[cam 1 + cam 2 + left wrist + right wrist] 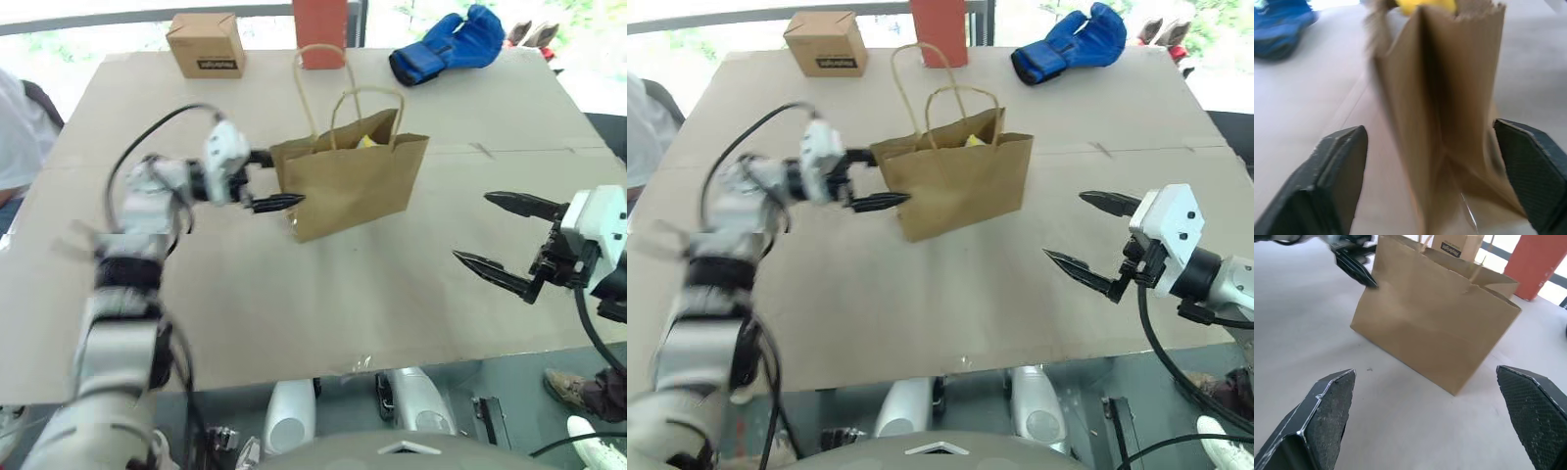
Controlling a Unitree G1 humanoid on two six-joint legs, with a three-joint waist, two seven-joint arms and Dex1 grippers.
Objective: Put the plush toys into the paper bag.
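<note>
Tabletop [294, 323]: broad, beige, bearing all items; bright windows behind.

Paper bag [353, 186]: upright near the table's middle, mouth open, both loop handles raised. A yellow patch of a plush toy [366, 142] is seen just inside the rim, so at least one of the toys is judged to be already bagged; the other cannot be made out.

Left gripper [263, 181]: jaws parted, set about the bag's narrow end; contact with the paper cannot be told. Nothing is held.

Right gripper [509, 235]: jaws spread wide, empty, well apart from the bag on its other side.

Handling note: the step is judged to be letting go and backing away. The left fingers are best drawn straight back along the table, kept clear of the paper, so that the bag is not tipped or dragged.

View notes: the bag's folded side gusset is given close up by the left wrist view. The cardboard box [1457, 246] and red box [1542, 264] are shown behind the bag by the right wrist view. The blue boxing glove [446, 44] is placed at the far edge by the head views.
</note>
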